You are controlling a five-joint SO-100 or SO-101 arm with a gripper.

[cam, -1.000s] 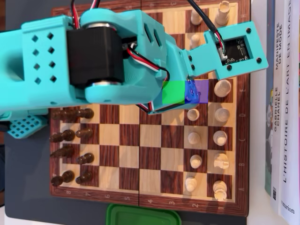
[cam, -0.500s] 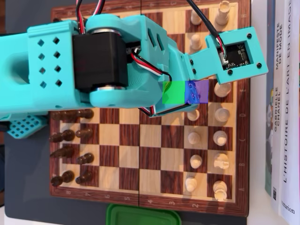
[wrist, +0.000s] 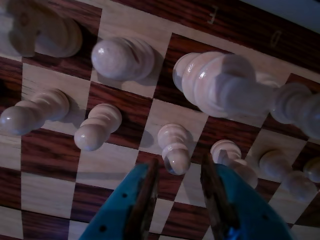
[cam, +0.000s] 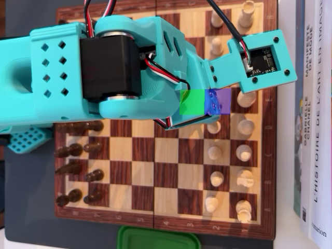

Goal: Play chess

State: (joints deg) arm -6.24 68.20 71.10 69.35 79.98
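Our gripper (wrist: 177,187) gapes just short of the light, glossy, tippable white pawn (wrist: 173,147); we'd pinch below its head.

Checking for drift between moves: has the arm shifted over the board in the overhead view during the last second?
Yes. Measured against the chessboard, the arm slid slightly rightward early on, towards the books, then held nearly steady.

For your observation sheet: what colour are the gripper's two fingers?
Turquoise blue fingers, clearest in the wrist view.
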